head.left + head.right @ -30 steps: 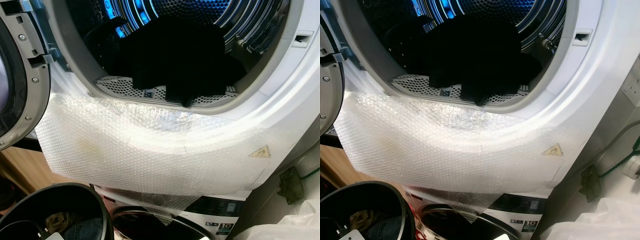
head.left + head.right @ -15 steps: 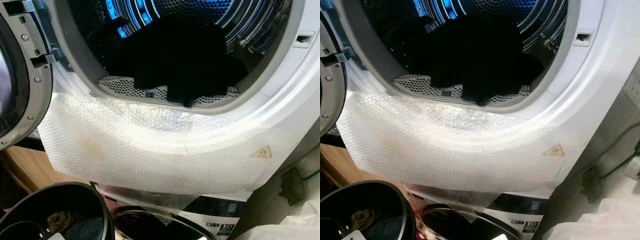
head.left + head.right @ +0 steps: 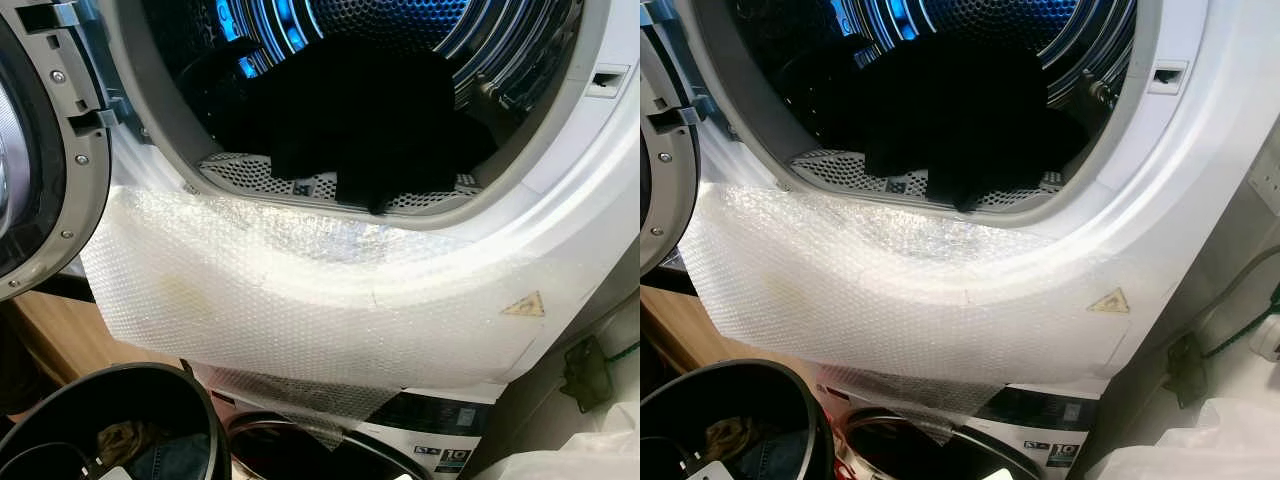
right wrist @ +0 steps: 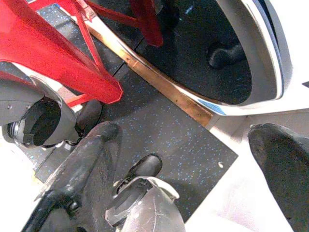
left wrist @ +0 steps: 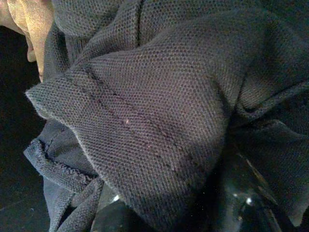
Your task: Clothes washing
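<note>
clothes (image 3: 360,110) in drum (image 3: 400,20) | bubble wrap (image 3: 300,300) below opening | basket (image 3: 120,420) – lower left

black clothes (image 3: 360,110) | blue-lit drum (image 3: 380,15) | white machine front (image 3: 600,190) | red frame (image 4: 58,53)

The right pincer (image 4: 183,159) has two thick, matte-black, scuffed fingers (image 4: 79,169).

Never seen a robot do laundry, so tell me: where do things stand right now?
Right gripper open, hanging above the floor. Left wrist view close on dark grey knit fabric. Black clothes heaped in the open drum; bubble wrap draped below the opening.
</note>
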Controlling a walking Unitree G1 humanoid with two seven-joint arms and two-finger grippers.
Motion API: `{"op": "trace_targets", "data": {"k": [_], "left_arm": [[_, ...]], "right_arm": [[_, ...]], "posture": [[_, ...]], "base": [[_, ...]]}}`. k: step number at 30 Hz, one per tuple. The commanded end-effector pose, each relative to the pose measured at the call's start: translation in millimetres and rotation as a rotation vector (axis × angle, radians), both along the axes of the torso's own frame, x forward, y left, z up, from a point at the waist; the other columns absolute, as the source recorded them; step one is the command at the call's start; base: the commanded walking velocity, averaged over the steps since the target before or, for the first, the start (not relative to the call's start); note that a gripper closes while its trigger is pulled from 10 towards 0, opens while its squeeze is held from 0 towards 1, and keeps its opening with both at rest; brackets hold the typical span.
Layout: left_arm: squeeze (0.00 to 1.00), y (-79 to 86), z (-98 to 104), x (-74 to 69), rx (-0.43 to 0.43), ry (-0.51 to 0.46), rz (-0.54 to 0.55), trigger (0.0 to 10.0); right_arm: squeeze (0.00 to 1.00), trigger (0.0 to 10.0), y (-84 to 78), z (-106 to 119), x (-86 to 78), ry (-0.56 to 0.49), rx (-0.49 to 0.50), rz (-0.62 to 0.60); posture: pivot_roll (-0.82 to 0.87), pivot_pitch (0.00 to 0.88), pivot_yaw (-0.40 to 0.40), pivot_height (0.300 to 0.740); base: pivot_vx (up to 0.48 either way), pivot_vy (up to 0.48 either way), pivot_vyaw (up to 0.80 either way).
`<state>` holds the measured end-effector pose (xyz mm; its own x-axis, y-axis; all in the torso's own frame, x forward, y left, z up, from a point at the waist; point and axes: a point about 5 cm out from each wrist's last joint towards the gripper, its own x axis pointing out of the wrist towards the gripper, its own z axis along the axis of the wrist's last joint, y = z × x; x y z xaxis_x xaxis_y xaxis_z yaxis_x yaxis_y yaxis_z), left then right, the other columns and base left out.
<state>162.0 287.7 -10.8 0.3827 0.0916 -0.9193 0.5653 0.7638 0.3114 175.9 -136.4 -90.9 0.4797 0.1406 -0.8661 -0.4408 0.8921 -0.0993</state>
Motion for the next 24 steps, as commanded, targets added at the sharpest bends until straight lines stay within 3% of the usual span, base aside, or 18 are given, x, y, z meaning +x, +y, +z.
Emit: {"op": "trace_targets", "data": {"k": [1,8,11,12,14,16,17,19,21,24], "left_arm": [[0.00,-0.3,-6,-7.3,0.011,0.036,-0.011,0.0],[0.00,-1.4,-4,-3.0,0.017,0.006,-0.004,0.0],[0.00,-0.2,0,3.2,0.031,-0.054,0.025,0.0],[0.00,2.4,8,11.5,0.046,-0.153,0.084,0.0],[0.00,2.4,8,11.5,0.046,-0.153,0.084,0.0],[0.00,4.1,16,17.7,0.054,-0.262,0.165,0.0],[0.00,4.1,16,17.7,0.054,-0.262,0.165,0.0],[0.00,2.8,24,19.8,0.056,-0.354,0.237,0.0],[0.00,2.8,24,19.8,0.056,-0.354,0.237,0.0],[0.00,-5.0,37,20.3,0.046,-0.461,0.288,0.0]], "right_arm": [[0.00,10.0,3.2,0,-0.1,-0.001,0.004,0.016],[0.00,10.0,4.0,-1,-1.7,0.003,0.004,0.020],[0.00,10.0,4.0,-1,-1.8,0.003,0.004,0.019],[0.00,10.0,3.7,0,-1.1,0.002,0.005,0.016],[0.00,10.0,3.7,0,-1.1,0.002,0.005,0.016],[0.00,10.0,3.2,0,-0.5,0.000,0.005,0.013],[0.00,10.0,3.2,0,-0.5,0.000,0.005,0.013],[0.00,10.0,2.9,0,-0.1,0.000,0.005,0.013],[0.00,10.0,2.9,0,-0.1,0.000,0.005,0.013],[0.00,10.0,3.1,0,0.7,-0.001,0.006,0.015]], "posture": [[0.28,0.000,-0.002,0.740],[0.28,0.000,0.001,0.740],[0.28,0.000,0.003,0.740],[0.28,0.000,0.002,0.740],[0.28,0.000,0.002,0.740],[0.29,0.000,0.001,0.740],[0.29,0.000,0.001,0.740],[0.29,0.000,0.001,0.740],[0.29,0.000,0.001,0.740],[0.30,0.000,-0.003,0.740]], "base": [[0.000,0.000,0.00],[0.000,0.000,0.00],[0.000,0.000,0.00],[0.000,0.000,0.00],[0.000,0.000,0.00],[0.000,0.000,0.00],[0.000,0.000,0.00],[0.000,0.000,0.00],[0.000,0.000,0.00],[0.000,0.000,0.00]]}}
